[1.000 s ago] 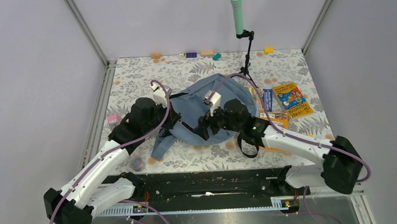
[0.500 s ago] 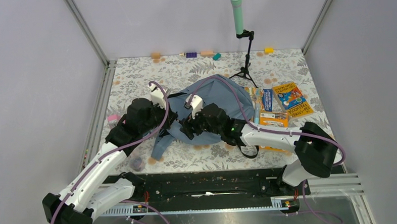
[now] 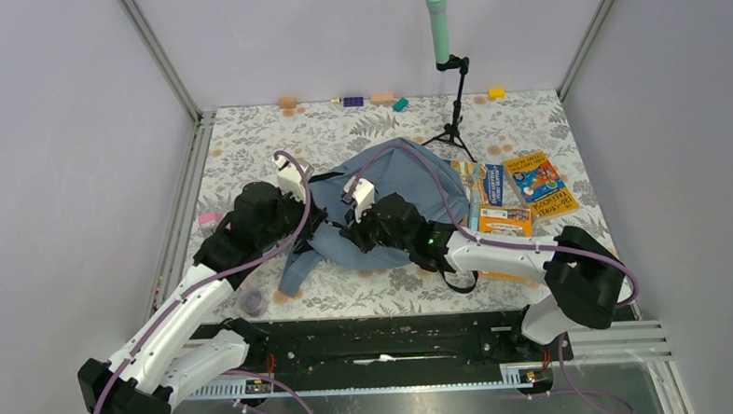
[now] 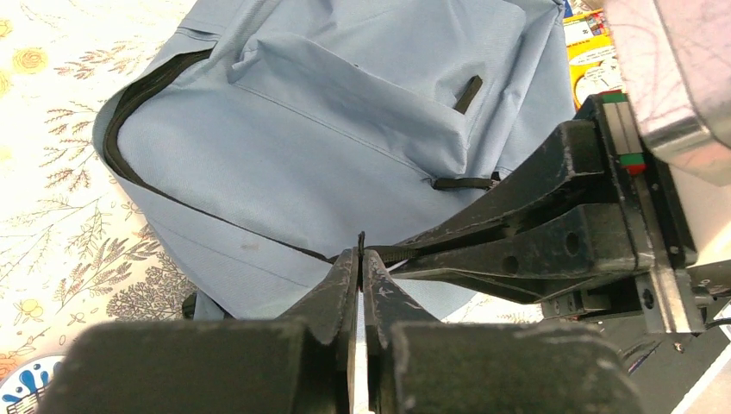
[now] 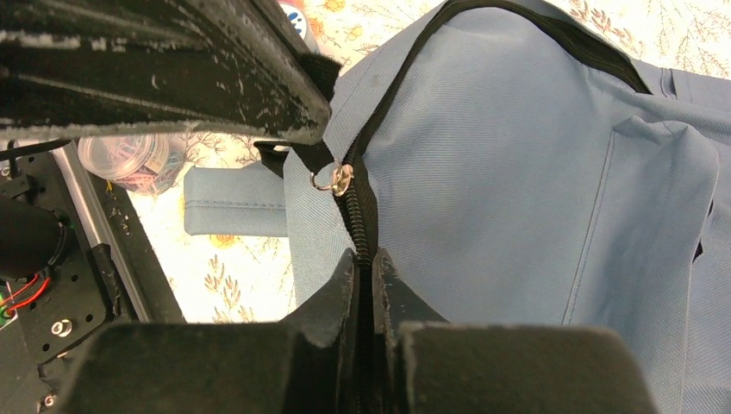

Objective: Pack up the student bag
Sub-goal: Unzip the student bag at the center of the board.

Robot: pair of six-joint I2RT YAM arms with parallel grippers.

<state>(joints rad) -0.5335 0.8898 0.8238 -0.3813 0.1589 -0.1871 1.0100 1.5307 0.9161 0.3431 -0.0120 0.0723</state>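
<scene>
Bag: the student bag (image 3: 408,177) lies flat in the middle of the flowered surface (image 3: 340,124), between the two arms.
Left pincer: the left pincer (image 4: 359,254) is shut tight on the black zip pull (image 5: 332,177) at the bag's near-left edge.
Right pincer: the right pincer (image 5: 366,259) is closed narrow on the zip (image 5: 360,220) just beside that pull, close to the left one's tips.
Done so far: both arms have hold of the zip. I see no opening in the bag yet.
Left to do: open the bag, I'd say, then load it. The books (image 3: 530,186) lie outside, to its right.
Changed: a second ago the right pincer stood wide over the bag's middle. That arm has since swung left and snapped shut. The left arm hardly shifted.
</scene>
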